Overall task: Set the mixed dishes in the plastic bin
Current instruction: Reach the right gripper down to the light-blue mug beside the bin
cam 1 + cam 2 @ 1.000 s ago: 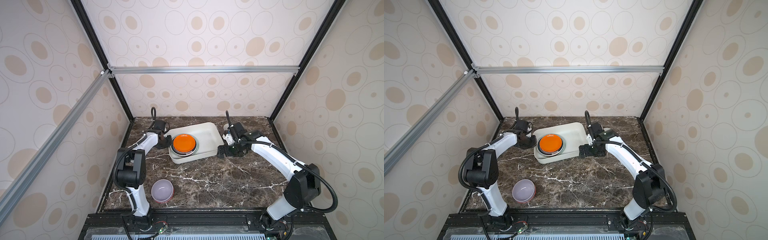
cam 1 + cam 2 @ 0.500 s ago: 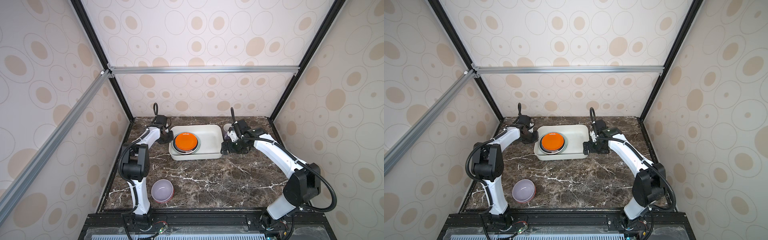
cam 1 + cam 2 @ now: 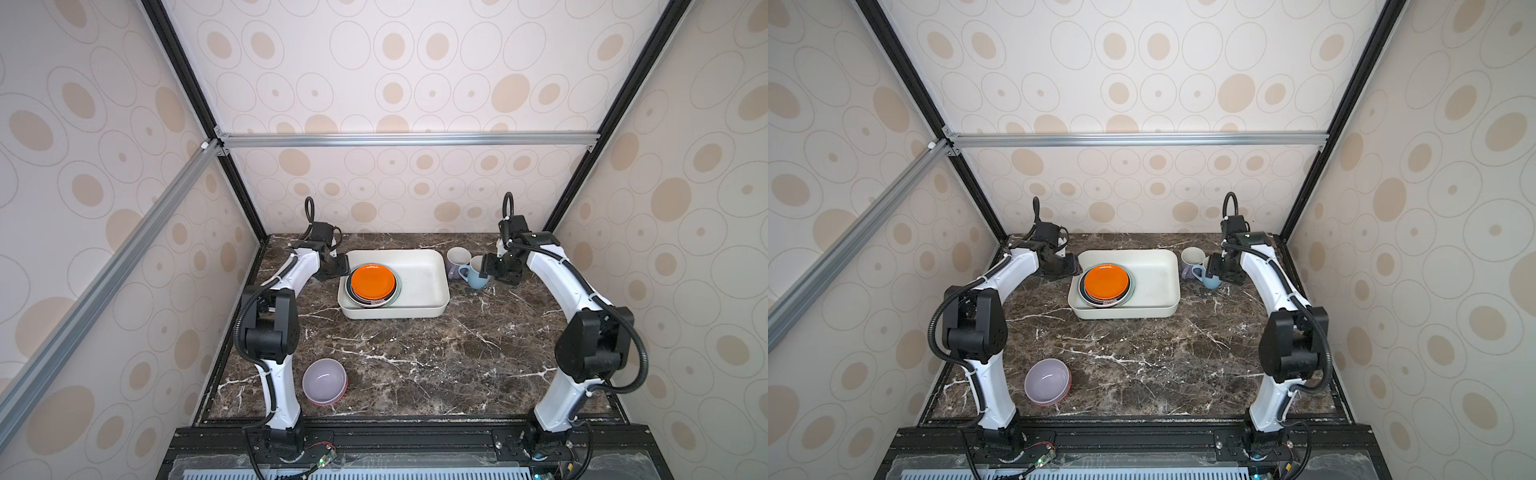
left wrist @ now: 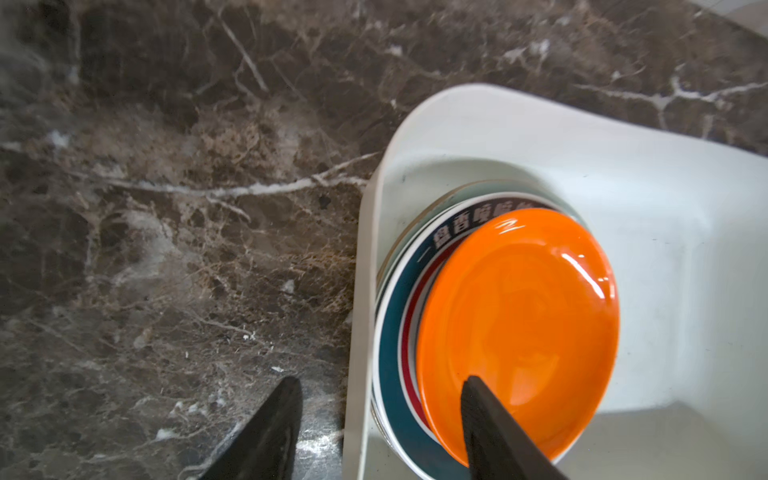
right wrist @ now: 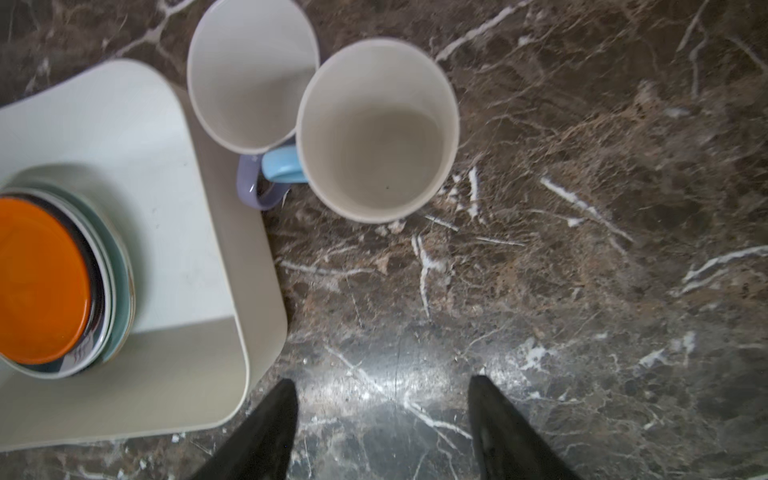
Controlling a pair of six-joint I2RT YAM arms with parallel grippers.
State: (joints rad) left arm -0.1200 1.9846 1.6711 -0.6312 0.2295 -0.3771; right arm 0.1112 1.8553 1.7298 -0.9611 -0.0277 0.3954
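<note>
The plastic bin sits toward the far edge of the worktop, about midway along it. Its left half holds a stack of plates topped by the orange plate, with a dark-rimmed plate directly below. The right half is bare.

Just off the bin's far right corner, the lavender mug and the blue mug stand upright on the worktop, close together. The lavender bowl rests upright near the front left corner.

The left gripper is parted astride the bin's left rim and grips nothing. The right gripper is parted over bare stone beside the blue mug and is also empty.

The worktop is dark brown marble with white veins. Cream walls printed with beige ovals enclose it, framed by black and aluminium bars.
</note>
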